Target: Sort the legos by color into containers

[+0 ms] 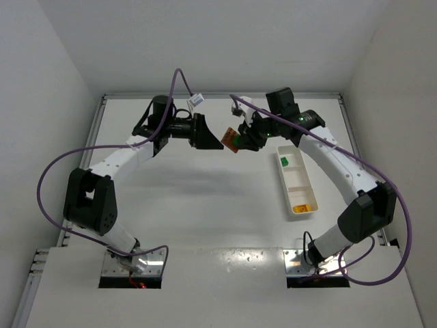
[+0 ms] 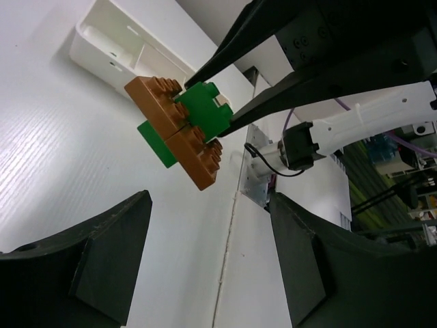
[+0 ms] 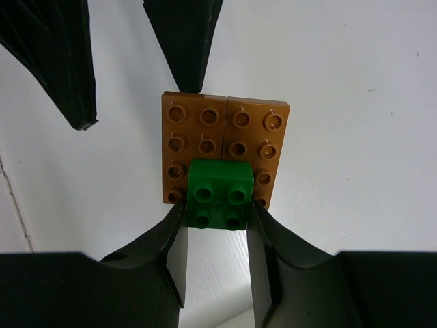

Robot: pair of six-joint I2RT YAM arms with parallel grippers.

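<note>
My right gripper (image 1: 244, 139) is shut on a green lego (image 3: 218, 195) that is stuck on two brown legos (image 3: 225, 130) side by side, and holds the block in the air above the table. In the left wrist view the brown legos (image 2: 174, 130) carry the held green lego (image 2: 205, 109) on one face and a second green piece (image 2: 153, 140) on the other. My left gripper (image 2: 210, 199) is open and empty, facing the block with a small gap; its fingertips (image 3: 184, 41) show beyond the block. The white three-compartment tray (image 1: 282, 179) lies right of the block.
The tray holds a green lego (image 1: 283, 161) in its far compartment and a yellow-orange lego (image 1: 301, 207) in its near one. Purple cables loop from both arms. White walls close the table at left, back and right.
</note>
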